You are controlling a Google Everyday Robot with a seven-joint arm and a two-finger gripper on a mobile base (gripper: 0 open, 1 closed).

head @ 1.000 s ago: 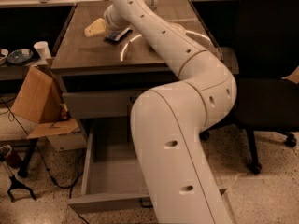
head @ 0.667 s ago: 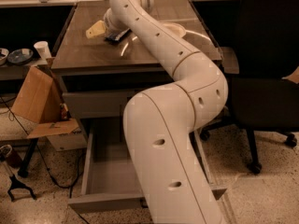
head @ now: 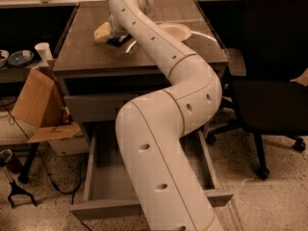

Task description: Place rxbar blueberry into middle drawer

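My gripper (head: 105,33) is at the far left of the cabinet top (head: 82,57), at the end of my white arm, which reaches over the top from the front. A small dark flat thing, likely the rxbar blueberry (head: 118,41), lies on the top right beside the gripper and is partly hidden by my wrist. The middle drawer (head: 98,186) is pulled out wide below, and its grey tray is largely covered by my arm. A white bowl (head: 177,31) sits on the top, right of the gripper.
The upper drawer front (head: 91,107) is closed. An open cardboard box (head: 41,105) stands to the left of the cabinet, with a white cup (head: 44,51) and a dish (head: 20,57) behind it. A black office chair (head: 269,71) stands close on the right.
My arm's lower links have swung left and nearer the camera, covering more of the open drawer's left side but less of its right. The gripper has moved slightly right and down towards the top.
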